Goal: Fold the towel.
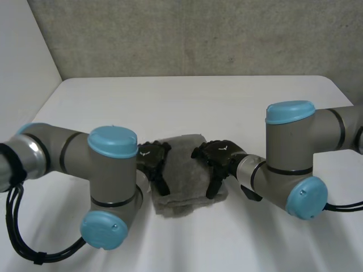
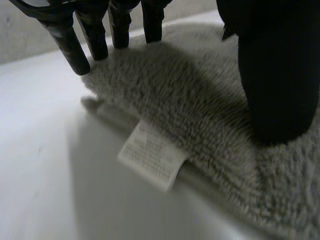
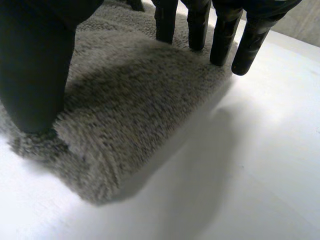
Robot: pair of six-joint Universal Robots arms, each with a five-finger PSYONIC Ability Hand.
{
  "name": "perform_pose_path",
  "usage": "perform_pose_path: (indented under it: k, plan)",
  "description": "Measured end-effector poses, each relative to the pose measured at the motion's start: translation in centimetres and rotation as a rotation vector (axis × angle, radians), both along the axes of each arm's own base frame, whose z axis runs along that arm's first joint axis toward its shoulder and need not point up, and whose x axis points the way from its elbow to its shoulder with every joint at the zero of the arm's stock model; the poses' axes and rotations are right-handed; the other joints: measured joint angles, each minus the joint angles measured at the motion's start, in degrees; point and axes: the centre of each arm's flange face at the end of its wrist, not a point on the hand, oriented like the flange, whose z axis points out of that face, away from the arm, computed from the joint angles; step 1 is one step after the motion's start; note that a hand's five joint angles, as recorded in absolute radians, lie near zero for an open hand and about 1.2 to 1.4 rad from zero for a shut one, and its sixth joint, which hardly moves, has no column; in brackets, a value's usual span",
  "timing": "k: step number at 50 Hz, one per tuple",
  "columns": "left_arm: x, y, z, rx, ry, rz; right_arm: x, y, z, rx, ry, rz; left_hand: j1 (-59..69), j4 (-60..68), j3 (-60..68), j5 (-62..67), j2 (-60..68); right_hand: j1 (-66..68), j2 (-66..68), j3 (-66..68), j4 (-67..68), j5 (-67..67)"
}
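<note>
A grey fluffy towel (image 1: 182, 184) lies folded into a small thick rectangle on the white table, between the two hands. My left hand (image 1: 154, 161) rests on the towel's left edge, and its fingers (image 2: 70, 45) are straight, with the thumb pressed into the pile of the towel (image 2: 190, 100). A white label (image 2: 152, 161) sticks out from the towel's edge under that palm. My right hand (image 1: 218, 158) rests on the right edge, its fingers (image 3: 222, 37) straight and its thumb set on the towel (image 3: 135, 100) near a corner. Neither hand grips the cloth.
The white table (image 1: 198, 102) runs back to a grey wall. My two arms' elbows, the left arm (image 1: 110, 192) and the right arm (image 1: 295, 164), stand low on either side of the towel near the front.
</note>
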Motion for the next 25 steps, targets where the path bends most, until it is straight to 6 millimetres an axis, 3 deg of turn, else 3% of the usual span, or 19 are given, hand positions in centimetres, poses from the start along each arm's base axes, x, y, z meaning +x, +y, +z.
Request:
perform_pose_path:
  k: [4, 9, 11, 12, 13, 16, 17, 19, 21, 25]
  plan:
    - [0.4, 0.1, -0.7, 0.013, -0.028, 0.02, 0.1, -0.1, -0.1, -0.041, 0.028, 0.015, -0.05, 0.0, 0.0, -0.1, 0.0, -0.49, 0.0, 0.0, 0.0, -0.27]
    - [0.9, 0.4, 0.9, -0.006, -0.016, 0.029, 0.0, -0.2, 1.7, -0.102, 0.019, 0.01, -0.46, 0.0, 0.0, -0.11, 0.0, -0.5, 0.0, 0.0, 0.0, -0.41]
    - [1.2, 0.4, 4.1, -0.067, 0.036, 0.031, -0.2, -0.3, 4.3, -0.171, -0.021, -0.009, -0.46, 0.0, 0.0, -0.11, -0.01, -0.5, 0.0, 0.0, 0.0, -0.41]
    - [1.2, 0.4, 4.1, -0.067, 0.036, 0.031, -0.2, -0.3, 4.3, -0.171, -0.021, -0.009, -0.46, 0.0, 0.0, -0.11, -0.01, -0.5, 0.0, 0.0, 0.0, -0.41]
    - [1.5, 0.3, 6.7, -0.117, 0.076, 0.035, -0.6, -0.5, 6.8, -0.233, -0.061, -0.038, -0.46, 0.0, 0.0, -0.11, -0.01, -0.5, 0.0, 0.0, 0.0, -0.42]
    - [2.1, 0.1, 10.3, -0.194, 0.131, 0.049, -1.6, -1.0, 10.0, -0.316, -0.111, -0.103, -0.46, 0.0, 0.0, -0.11, -0.01, -0.5, 0.0, 0.0, 0.0, -0.44]
    - [2.7, -0.1, 12.7, -0.241, 0.163, 0.062, -2.5, -1.3, 12.2, -0.374, -0.14, -0.16, -0.46, 0.0, 0.0, -0.11, -0.01, -0.5, 0.0, 0.0, 0.0, -0.43]
    - [3.3, -0.2, 14.9, -0.28, 0.189, 0.076, -3.1, -1.5, 13.7, -0.412, -0.157, -0.202, -0.46, 0.0, 0.0, -0.11, -0.01, -0.5, 0.0, 0.0, 0.0, -0.43]
    - [4.7, -0.1, 18.8, -0.333, 0.221, 0.1, -5.0, -1.7, 17.3, -0.504, -0.19, -0.316, -0.46, 0.0, 0.0, -0.11, -0.01, -0.5, 0.0, 0.0, 0.0, -0.43]
    - [6.6, 0.1, 22.4, -0.342, 0.229, 0.119, -6.8, -1.3, 20.1, -0.56, -0.199, -0.396, -0.46, 0.0, 0.0, -0.11, -0.01, -0.5, 0.0, 0.0, 0.0, -0.43]
